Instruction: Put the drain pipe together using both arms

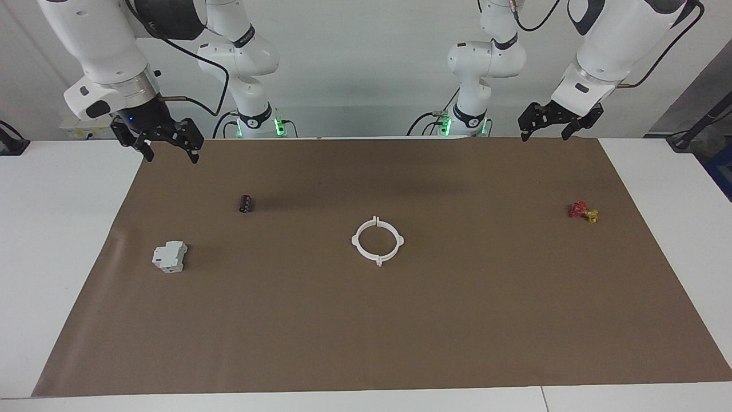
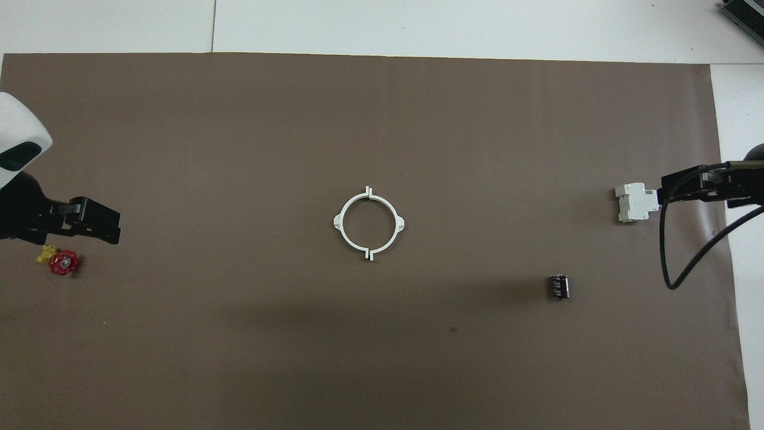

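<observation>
Both arms hang raised at the robots' edge of the brown mat. The left jaws (image 1: pixel 553 125) stand open and hold nothing; the right jaws (image 1: pixel 166 144) are open and empty too. Out from the left jaws, a small red and yellow valve (image 1: pixel 583 211) lies on the surface. Out from the right jaws sits a grey-white box — farther still, a black cylinder. Between the two jaws, well apart from both, the drain pipe (image 1: pixel 377 241) lies flat mid-mat — its two white arcs meeting as one tabbed ring.
</observation>
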`<state>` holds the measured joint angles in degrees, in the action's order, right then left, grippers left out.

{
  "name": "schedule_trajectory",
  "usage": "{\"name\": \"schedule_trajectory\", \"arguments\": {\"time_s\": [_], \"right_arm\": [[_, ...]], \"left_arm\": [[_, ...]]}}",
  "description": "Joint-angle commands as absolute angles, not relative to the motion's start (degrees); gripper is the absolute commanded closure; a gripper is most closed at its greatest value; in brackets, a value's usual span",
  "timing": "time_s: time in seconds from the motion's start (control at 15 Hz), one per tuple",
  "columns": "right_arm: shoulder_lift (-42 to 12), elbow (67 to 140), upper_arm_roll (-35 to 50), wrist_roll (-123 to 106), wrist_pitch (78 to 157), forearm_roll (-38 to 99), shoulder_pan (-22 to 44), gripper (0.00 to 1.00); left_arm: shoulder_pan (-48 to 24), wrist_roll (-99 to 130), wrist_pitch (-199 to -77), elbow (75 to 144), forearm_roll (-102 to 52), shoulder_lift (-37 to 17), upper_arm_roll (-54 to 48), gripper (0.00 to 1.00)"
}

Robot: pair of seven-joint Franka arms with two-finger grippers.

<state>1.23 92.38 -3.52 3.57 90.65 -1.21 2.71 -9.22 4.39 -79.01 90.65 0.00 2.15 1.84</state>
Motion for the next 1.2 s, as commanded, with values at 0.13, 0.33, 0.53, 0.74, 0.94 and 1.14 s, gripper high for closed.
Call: {"name": "schedule_trajectory", "arguments": {"time_s": [0.13,0.33,0.53,0.74,0.94,1.14], "right_arm": [[1.8,93.1,-3.3,3.7,91.1,-1.1,2.4,0.00],[1.8,93.1,-3.3,3.7,91.1,-1.1,2.4,0.00],[1.8,93.2,-3.6,3.7,91.1,-0.9,1.8,0.00],[1.8,93.2,-3.5,-1.3,91.8,-1.0,2.1,0.00],[1.6,93.2,-3.4,-4.0,94.6,-0.8,2.5,0.00],[1.6,93.2,-3.4,-3.8,94.9,-0.8,2.5,0.00]], "left_arm": [[-8.4,3.7,-79.8,91.1,-1.1,2.5,1.8,0.00],[-8.4,3.8,-79.9,91.1,-1.1,2.5,1.8,0.00],[-8.4,3.8,-80.8,91.7,-1.1,2.6,1.8,0.00],[-8.6,3.9,-80.9,91.6,-0.8,2.6,1.8,0.00],[-8.5,3.8,-82.1,91.1,-0.6,2.6,1.9,0.00],[-8.5,3.6,-83.8,91.1,-0.6,2.6,1.9,0.00]]}}
